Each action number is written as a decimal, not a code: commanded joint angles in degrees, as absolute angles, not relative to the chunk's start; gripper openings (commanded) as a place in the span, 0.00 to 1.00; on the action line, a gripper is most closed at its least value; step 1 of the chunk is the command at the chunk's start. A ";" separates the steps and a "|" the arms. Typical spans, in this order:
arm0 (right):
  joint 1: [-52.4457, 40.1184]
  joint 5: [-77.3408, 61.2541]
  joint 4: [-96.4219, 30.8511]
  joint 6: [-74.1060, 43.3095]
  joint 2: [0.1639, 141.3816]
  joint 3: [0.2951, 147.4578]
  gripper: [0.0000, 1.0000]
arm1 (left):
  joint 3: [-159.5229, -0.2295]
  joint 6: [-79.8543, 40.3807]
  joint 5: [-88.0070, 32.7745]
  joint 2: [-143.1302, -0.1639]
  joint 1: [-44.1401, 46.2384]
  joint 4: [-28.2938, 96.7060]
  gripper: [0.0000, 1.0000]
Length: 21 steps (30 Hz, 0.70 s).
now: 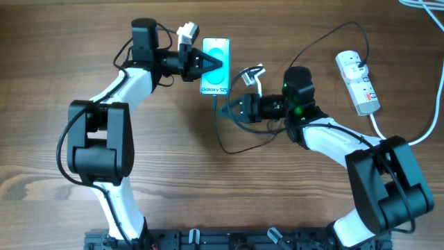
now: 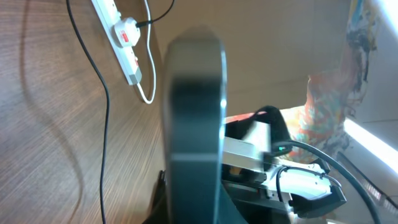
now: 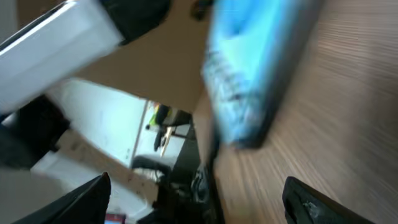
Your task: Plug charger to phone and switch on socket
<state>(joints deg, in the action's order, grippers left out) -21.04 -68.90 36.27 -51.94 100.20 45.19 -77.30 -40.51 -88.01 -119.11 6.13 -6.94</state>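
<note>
The phone (image 1: 216, 50) has a teal screen and a white "Galaxy S25" strip, and is held up above the upper middle of the table. My left gripper (image 1: 210, 64) is shut on its side. In the left wrist view the phone (image 2: 194, 112) stands edge-on between the jaws (image 2: 193, 208). My right gripper (image 1: 224, 110) is open just below the phone's bottom edge, and its fingers (image 3: 199, 199) are spread wide below the phone (image 3: 261, 68). The black charger cable (image 1: 326, 35) runs from the phone's bottom end to a white plug (image 1: 356, 68) in the socket (image 1: 362, 90). Its connector tip is not clearly visible.
The socket's thick white cord (image 1: 395, 135) trails off to the right edge. In the left wrist view the socket (image 2: 118, 28) lies on the wood and the black cable (image 2: 107, 118) hangs above it. The cable hangs in a loop above the table below my right gripper.
</note>
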 commanded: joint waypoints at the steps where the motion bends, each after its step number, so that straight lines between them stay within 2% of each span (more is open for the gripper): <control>1: -23.03 -64.97 35.31 -47.48 100.09 46.04 0.88 | -77.08 -38.98 -90.37 -118.85 7.77 -7.11 0.04; 3: -23.73 -62.76 35.29 -47.53 100.09 46.04 0.80 | -77.08 -38.98 -90.37 -118.85 7.77 -7.09 0.04; 5: -23.73 -60.55 35.31 -47.57 100.09 46.04 0.58 | -77.08 -38.98 -90.37 -118.85 7.77 -7.09 0.04; 7: -23.73 -60.31 35.31 -47.57 100.09 46.04 0.50 | -77.08 -39.00 -90.37 -118.85 7.77 -7.07 0.04; 10: -23.73 -60.07 35.31 -47.81 100.09 46.04 0.30 | -77.08 -39.00 -90.37 -118.85 7.77 -7.09 0.04; 11: -23.73 -59.86 35.31 -48.14 100.09 46.04 0.26 | -77.08 -39.00 -90.37 -118.85 7.77 -7.09 0.04; 18: -23.73 -59.48 35.29 -48.23 100.09 46.04 0.25 | -77.08 -39.42 -90.35 -118.85 7.70 -7.09 0.04; 19: -23.73 -59.48 35.29 -48.23 100.09 46.04 0.27 | -77.08 -39.46 -90.35 -118.85 7.60 -7.09 0.04; 21: -23.73 -59.48 35.27 -48.34 100.09 46.04 0.38 | -77.08 -40.16 -90.35 -118.85 7.35 -7.09 0.04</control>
